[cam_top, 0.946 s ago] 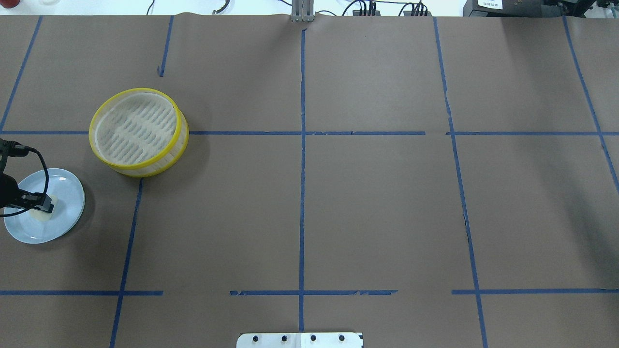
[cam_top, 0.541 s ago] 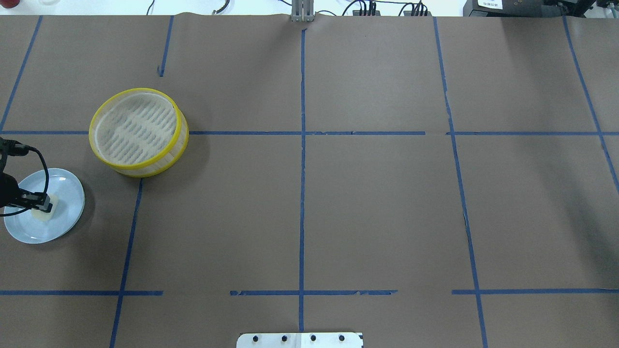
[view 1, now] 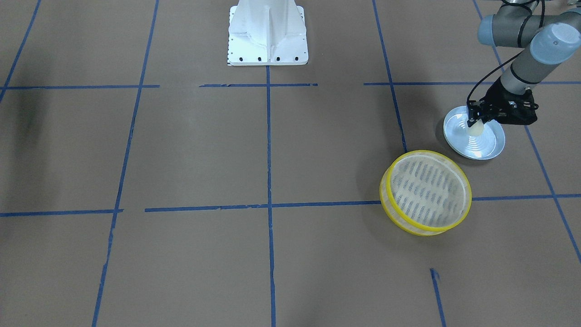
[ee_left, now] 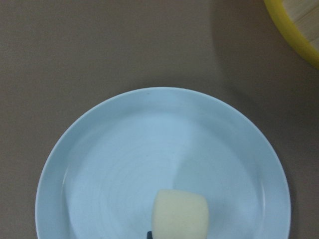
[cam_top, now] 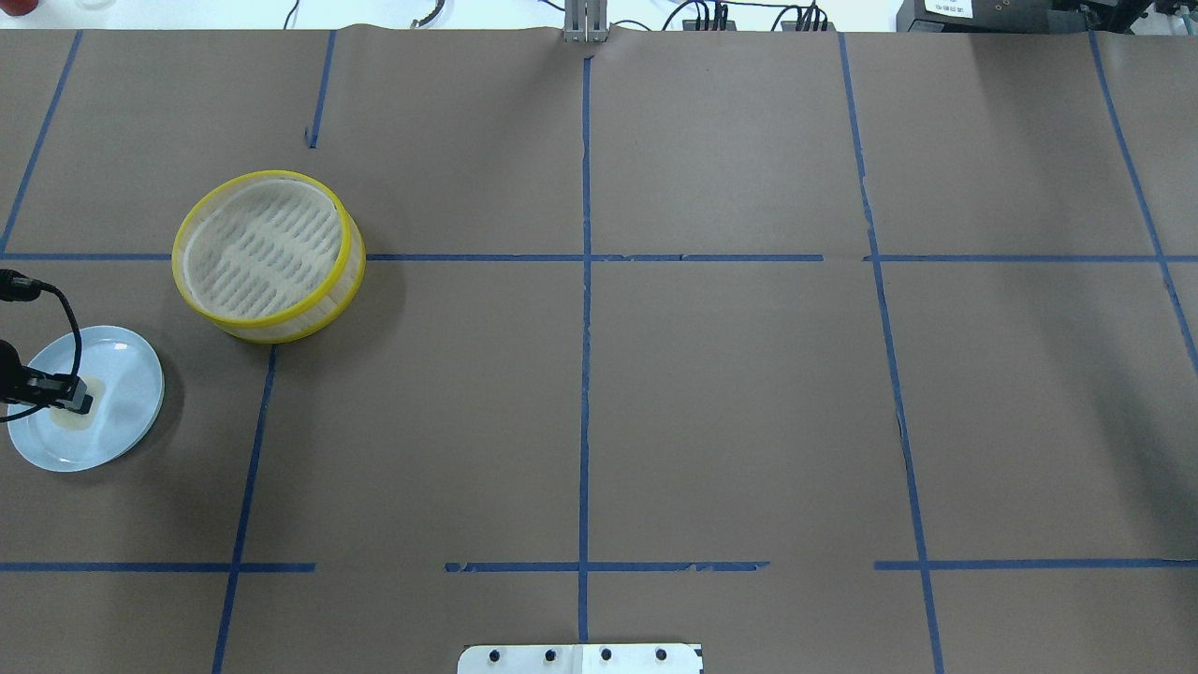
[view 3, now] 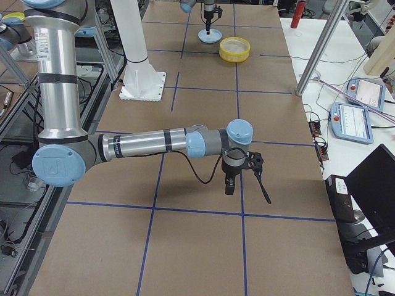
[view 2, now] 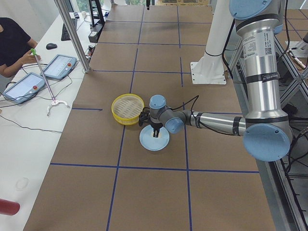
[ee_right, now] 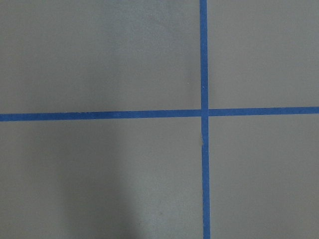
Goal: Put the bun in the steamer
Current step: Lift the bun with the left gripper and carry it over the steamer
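Found left gripper [view 1: 473,121] pinched on the bun [view 1: 475,129], low over the blue plate [view 1: 483,145] — raised slightly since the earlier overhead views, bun carried along. Judged a firm hold. Carry to the steamer [view 1: 426,153], near and unmoved, not yet done. Cannot tell spread of right gripper [view 3: 244,185]. Noted printed label on near arm [view 2: 253,45] — too small to read.
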`<state>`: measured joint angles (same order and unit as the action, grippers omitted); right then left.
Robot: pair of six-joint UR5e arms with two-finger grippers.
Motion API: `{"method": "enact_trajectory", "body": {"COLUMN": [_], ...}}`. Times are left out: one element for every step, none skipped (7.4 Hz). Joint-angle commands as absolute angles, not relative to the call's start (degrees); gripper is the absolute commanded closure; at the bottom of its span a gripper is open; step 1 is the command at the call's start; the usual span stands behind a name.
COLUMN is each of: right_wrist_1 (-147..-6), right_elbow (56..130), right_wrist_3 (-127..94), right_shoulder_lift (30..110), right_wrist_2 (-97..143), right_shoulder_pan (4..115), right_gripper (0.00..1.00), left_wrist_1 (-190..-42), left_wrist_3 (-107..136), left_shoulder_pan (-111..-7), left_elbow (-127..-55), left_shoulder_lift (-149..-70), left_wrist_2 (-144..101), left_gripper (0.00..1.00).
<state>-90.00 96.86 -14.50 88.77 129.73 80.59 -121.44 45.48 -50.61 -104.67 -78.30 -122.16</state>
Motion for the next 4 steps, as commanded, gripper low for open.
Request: {"method": "enact_trajectory", "body": {"right_wrist_1": [-90.0,-90.0,-90.0,-90.0], "right_elbow": [96.9,96.9,96.9,96.9], "right_wrist_3": [-14.5,-14.5,-14.5,-14.5], "right_shoulder_lift": [88.8,88.8,88.8,88.8], "right_wrist_2": [129.7,129.7,129.7,129.7], "right_shoulder_pan": [80.6,80.6,80.6,80.6], "right_gripper": [0.00,0.00,0.00,0.00], "left_wrist_1": [-112.8,-109.5,-106.6,-102.3], "left_wrist_3": [45.0,44.9,44.4,42.1], "left_shoulder_pan": [-52.2,-53.8,-55.4,-57.0], "left_elbow": [-112.6,-114.6,-115.4,-115.4], "left_shoulder_lift": [-78.1,-78.8,-79.6,-83.5], "left_wrist_2": [-123.9,-123.9,-123.9,-123.9], "left_gripper": [0.68,0.68,0.69,0.69]}}
